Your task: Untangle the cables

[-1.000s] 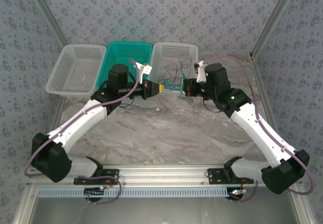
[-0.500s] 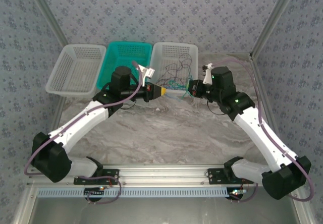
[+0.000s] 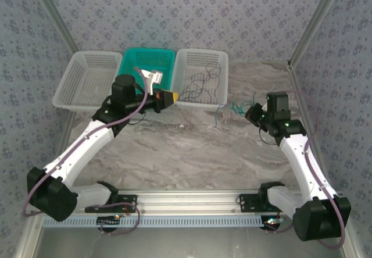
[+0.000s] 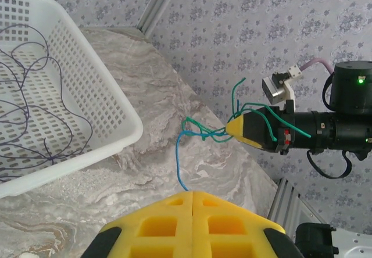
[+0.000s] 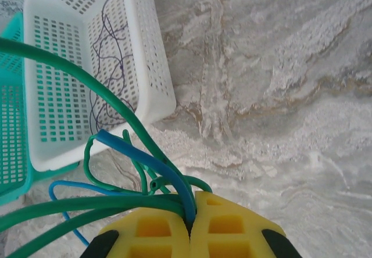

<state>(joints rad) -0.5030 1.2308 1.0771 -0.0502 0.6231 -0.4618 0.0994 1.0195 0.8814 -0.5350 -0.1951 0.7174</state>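
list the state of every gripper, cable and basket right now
left gripper: shut, holding nothing
right gripper: shut on green and blue cables
green and blue cables: tangled together, pinched at one end, blue tail hanging
dark cables: loose in the right white basket
right white basket: upright, holding dark cables
left white basket: upright, empty

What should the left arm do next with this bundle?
Probably open the left fingers and reach for the blue cable dangling free: the right fingers pinch it tangled with the green cable, clear of the white basket.
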